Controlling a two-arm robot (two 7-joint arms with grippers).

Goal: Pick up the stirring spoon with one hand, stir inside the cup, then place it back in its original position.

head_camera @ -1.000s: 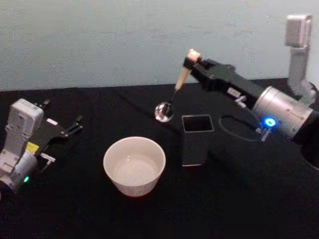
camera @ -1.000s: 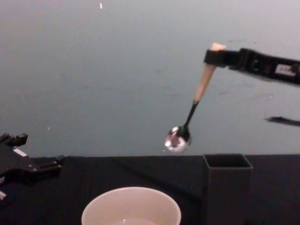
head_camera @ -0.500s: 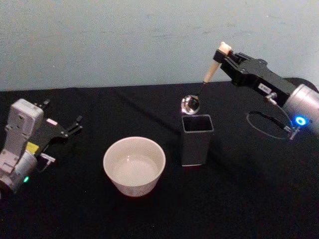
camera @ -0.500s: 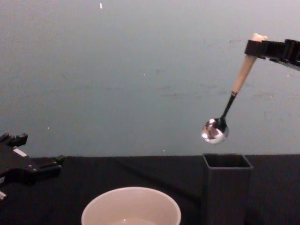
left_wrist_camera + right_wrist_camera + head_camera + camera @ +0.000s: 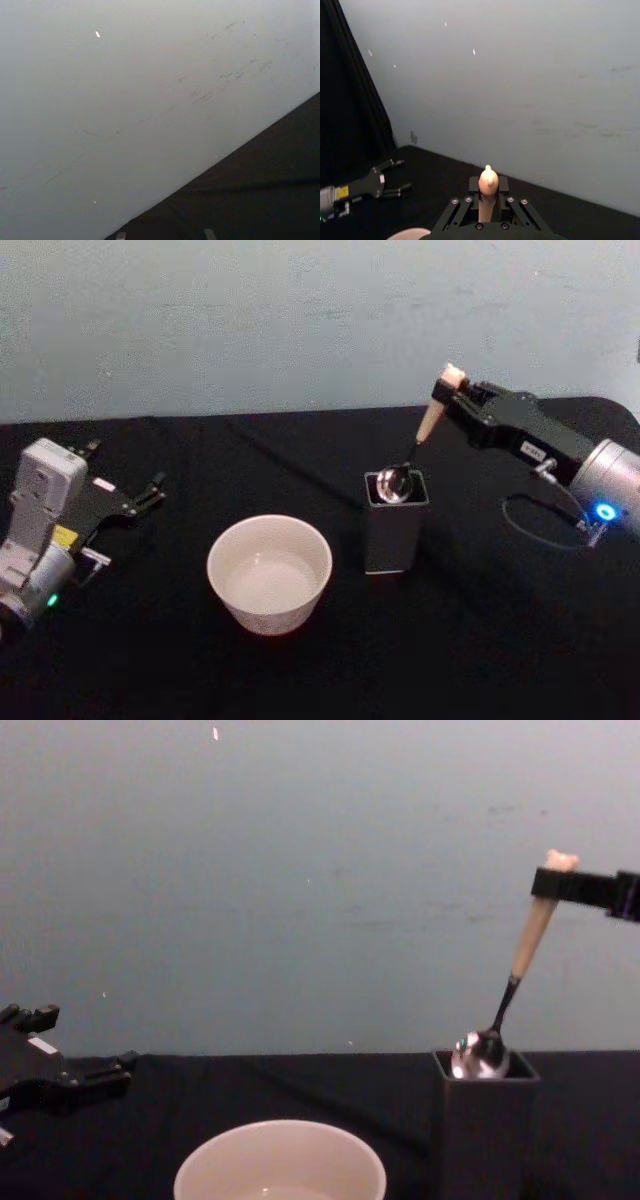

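One arm works: the right gripper [image 5: 447, 392] pinches the stirring spoon [image 5: 427, 427] by its bear-topped handle, above and right of the holder [image 5: 392, 535], the shiny bowl dipped into the holder's mouth. Left of the holder stands the cup [image 5: 270, 575]; farther left, the left gripper [image 5: 153, 492] rests, fingers spread.

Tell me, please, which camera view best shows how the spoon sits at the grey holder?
The chest view: side-on, the spoon leans, its bowl at the rim of the holder, its handle in the right gripper. The head view shows the bowl over the opening from above; the right wrist view, the handle's top in the gripper.
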